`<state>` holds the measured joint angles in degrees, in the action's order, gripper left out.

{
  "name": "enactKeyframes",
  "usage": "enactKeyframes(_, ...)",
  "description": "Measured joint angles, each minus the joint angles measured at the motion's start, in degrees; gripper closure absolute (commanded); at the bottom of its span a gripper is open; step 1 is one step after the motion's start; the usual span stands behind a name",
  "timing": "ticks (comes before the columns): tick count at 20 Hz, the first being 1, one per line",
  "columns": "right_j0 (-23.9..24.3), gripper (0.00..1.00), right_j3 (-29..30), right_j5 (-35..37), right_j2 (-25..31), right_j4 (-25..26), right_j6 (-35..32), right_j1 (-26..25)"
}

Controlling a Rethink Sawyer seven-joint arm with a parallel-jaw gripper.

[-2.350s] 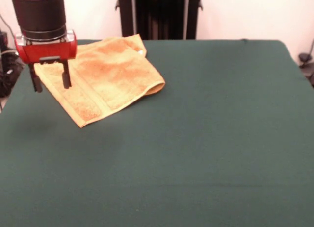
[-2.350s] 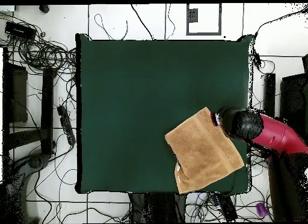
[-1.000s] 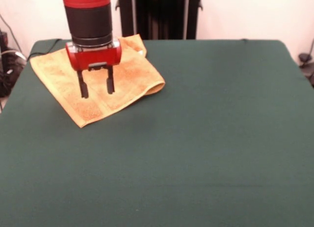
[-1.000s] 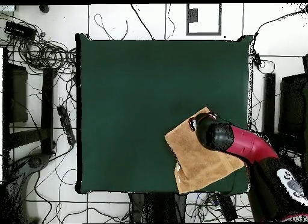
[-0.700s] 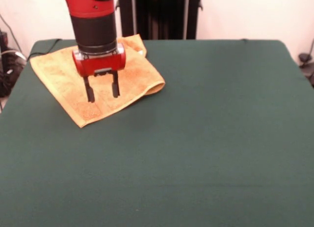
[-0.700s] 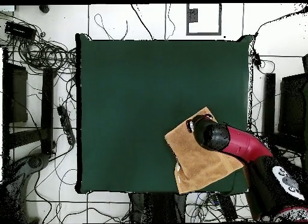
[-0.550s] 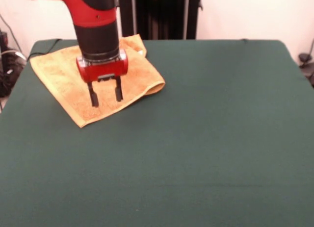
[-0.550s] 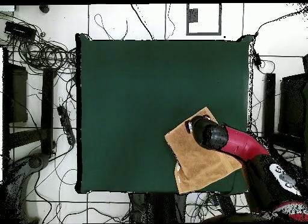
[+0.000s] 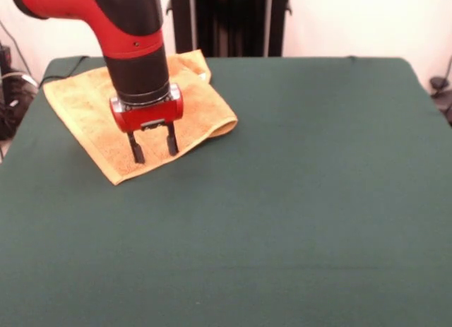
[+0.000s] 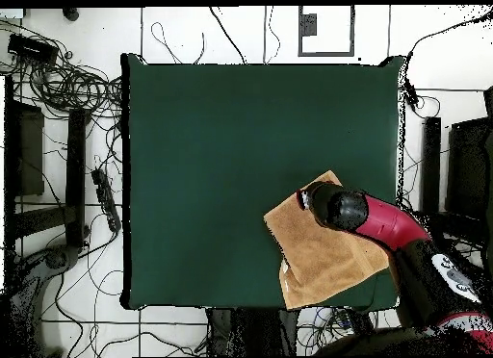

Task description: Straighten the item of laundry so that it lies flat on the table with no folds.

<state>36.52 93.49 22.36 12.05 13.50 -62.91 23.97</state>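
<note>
Green table (image 9: 296, 200) bearing folded towel (image 9: 85, 108) | gripper (image 9: 152, 147) hovering, fingers apart, over near edge | probably lining up to unfold it

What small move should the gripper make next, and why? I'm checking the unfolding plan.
Probably lower straight down and close. The open gripper hovers over the folded towel near its front edge, whose right side shows a doubled layer, on the table.

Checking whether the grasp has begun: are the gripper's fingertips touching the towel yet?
Cannot tell. In the front view the open gripper has its tips over the towel near its front edge, but neither view plainly shows contact or a gap.
</note>
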Motion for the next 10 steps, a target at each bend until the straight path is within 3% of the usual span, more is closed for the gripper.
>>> enactKeyframes(10, 0.1, 0.00, -2.1, 4.0, 0.5, 0.0, 0.0, -0.5)
